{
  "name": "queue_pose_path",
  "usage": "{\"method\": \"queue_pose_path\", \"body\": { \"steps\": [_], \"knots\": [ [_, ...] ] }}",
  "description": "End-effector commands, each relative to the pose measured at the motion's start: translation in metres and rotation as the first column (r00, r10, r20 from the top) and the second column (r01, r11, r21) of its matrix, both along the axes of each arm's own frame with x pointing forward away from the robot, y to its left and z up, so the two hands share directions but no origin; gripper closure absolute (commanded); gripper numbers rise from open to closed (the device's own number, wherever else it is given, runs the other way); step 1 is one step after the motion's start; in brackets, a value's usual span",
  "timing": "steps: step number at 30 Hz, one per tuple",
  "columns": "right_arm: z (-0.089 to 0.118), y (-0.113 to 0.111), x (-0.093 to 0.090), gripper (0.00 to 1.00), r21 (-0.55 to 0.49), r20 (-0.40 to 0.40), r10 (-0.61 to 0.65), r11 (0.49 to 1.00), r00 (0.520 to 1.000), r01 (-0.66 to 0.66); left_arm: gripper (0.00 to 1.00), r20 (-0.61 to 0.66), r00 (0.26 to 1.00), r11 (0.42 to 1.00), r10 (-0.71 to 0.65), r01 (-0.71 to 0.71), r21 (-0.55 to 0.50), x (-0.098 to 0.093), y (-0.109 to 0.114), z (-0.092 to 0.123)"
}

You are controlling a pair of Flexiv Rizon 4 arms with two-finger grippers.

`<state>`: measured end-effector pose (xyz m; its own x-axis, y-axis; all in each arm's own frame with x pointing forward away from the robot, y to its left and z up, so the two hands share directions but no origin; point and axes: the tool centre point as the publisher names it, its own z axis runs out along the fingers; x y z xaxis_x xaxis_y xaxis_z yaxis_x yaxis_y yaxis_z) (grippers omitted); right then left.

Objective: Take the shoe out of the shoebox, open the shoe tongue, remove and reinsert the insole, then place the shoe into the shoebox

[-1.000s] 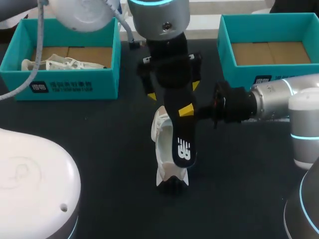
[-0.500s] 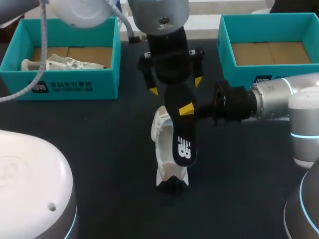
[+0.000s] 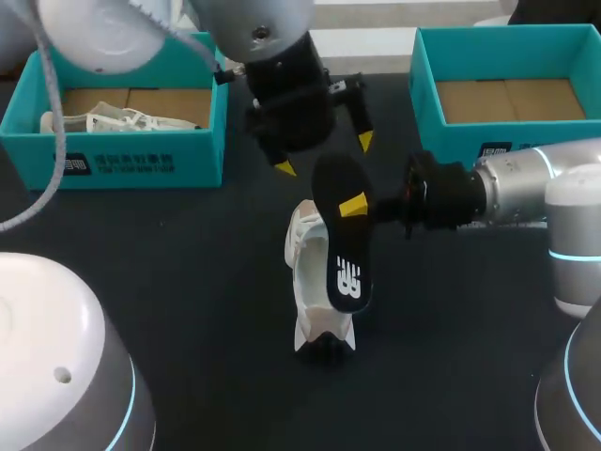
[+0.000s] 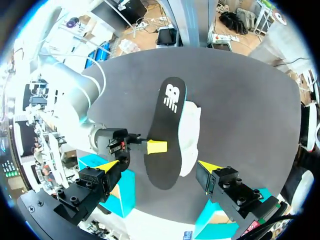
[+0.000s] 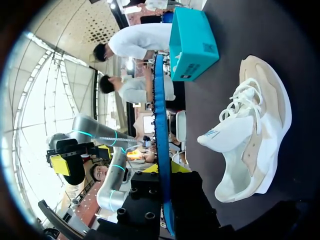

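The right gripper (image 3: 353,206) is clenched on the black insole (image 3: 343,246), pinching it partway along its length, with one yellow tip pressed to the insole's upper face. In the right wrist view the insole (image 5: 160,125) shows edge-on as a thin blue line running up from between that arm's fingers. The insole is held about level, well above the white shoe (image 3: 308,282), its unprinted end toward the left gripper (image 3: 324,155); it is clear of the shoe, with a wide gap between them. The left gripper is released, its two yellow tips spread wide and holding nothing, hovering just beyond the insole's unprinted end. From the left wrist view the left gripper (image 4: 159,166) looks down on the insole (image 4: 169,120), with the shoe (image 4: 190,131) beside and partly beneath it. The shoe rests on the dark table (image 3: 188,282) between the two boxes, outside both. The left shoebox (image 3: 122,162) holds a second shoe (image 3: 113,120); the right shoebox (image 3: 424,103) stands behind the right arm.
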<state>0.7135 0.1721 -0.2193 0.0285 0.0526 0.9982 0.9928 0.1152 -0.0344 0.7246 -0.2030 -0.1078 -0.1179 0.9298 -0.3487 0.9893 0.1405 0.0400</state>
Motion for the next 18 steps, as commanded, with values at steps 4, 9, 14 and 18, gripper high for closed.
{"method": "queue_pose_path", "body": {
  "steps": [4, 9, 14, 18],
  "knots": [
    [0.003, -0.007, -0.005, 1.0, -0.001, 0.003, -0.018, 1.0, 1.0, 0.018, 0.0, 0.014, 1.0, 0.962, 0.0, 0.004, -0.273, 0.0, 0.042, -0.014],
    [0.004, -0.007, -0.002, 1.0, -0.005, 0.003, -0.016, 1.0, 1.0, 0.016, 0.0, -0.022, 0.999, 0.895, 0.028, -0.035, -0.444, 0.0, 0.059, -0.019],
    [0.004, -0.005, -0.001, 1.0, -0.004, -0.001, -0.01, 1.0, 1.0, 0.01, 0.0, 0.022, 1.0, 0.837, -0.009, 0.02, -0.546, -0.002, 0.069, -0.019],
    [0.005, -0.005, 0.0, 1.0, -0.007, -0.004, -0.01, 1.0, 1.0, 0.01, 0.0, 0.042, 0.999, 0.839, 0.01, 0.014, -0.543, -0.001, 0.075, -0.021]
  ]
}}
